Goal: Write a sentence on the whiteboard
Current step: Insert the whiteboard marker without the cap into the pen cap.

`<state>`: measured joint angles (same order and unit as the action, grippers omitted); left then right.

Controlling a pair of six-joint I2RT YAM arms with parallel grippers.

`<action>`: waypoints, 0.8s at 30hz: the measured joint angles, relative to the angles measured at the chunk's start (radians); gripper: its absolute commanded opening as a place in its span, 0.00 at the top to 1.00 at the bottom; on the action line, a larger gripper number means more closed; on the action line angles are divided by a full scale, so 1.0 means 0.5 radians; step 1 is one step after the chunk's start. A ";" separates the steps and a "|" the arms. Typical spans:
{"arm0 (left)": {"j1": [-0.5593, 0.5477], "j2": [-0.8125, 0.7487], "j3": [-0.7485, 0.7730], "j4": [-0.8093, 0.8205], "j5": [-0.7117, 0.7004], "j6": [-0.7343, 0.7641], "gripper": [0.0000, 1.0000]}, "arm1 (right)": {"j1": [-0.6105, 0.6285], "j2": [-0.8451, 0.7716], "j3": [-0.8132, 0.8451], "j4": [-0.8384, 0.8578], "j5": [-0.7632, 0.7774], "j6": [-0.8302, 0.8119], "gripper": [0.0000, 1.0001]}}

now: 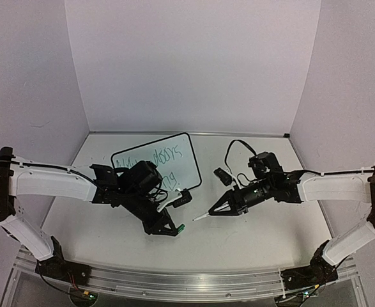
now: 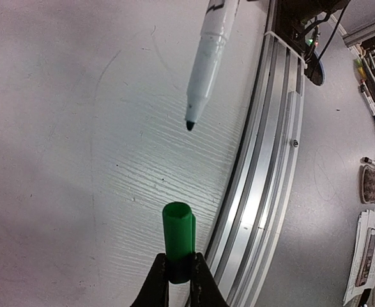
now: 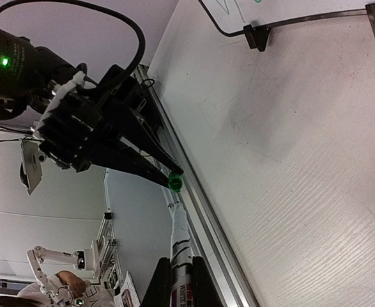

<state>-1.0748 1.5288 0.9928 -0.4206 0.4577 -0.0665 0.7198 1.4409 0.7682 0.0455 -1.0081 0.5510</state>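
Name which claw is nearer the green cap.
Left. The left claw is shut on the green cap itself. The right claw sits off to its right, holding a marker whose tip points toward the cap across a gap.

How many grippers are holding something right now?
2. The left gripper is shut on the green cap; the right gripper is shut on the uncapped marker, whose tip points toward the cap.

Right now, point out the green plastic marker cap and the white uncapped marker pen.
green plastic marker cap (image 2: 178,240): left wrist view, its side wall.
white uncapped marker pen (image 2: 206,64): left wrist view, its tapered barrel.
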 measured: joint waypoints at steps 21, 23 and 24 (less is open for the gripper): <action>-0.027 0.026 0.004 0.002 0.043 0.031 1.00 | 0.077 0.181 0.091 -0.002 -0.016 -0.024 1.00; -0.027 0.031 0.004 0.002 0.043 0.031 1.00 | 0.079 0.189 0.091 -0.003 -0.022 -0.024 1.00; -0.027 0.031 0.004 0.002 0.043 0.032 1.00 | 0.080 0.193 0.091 -0.003 -0.024 -0.025 1.00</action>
<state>-1.0885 1.5444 0.9947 -0.4196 0.4793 -0.0507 0.7598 1.5375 0.8139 0.0441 -1.0200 0.5386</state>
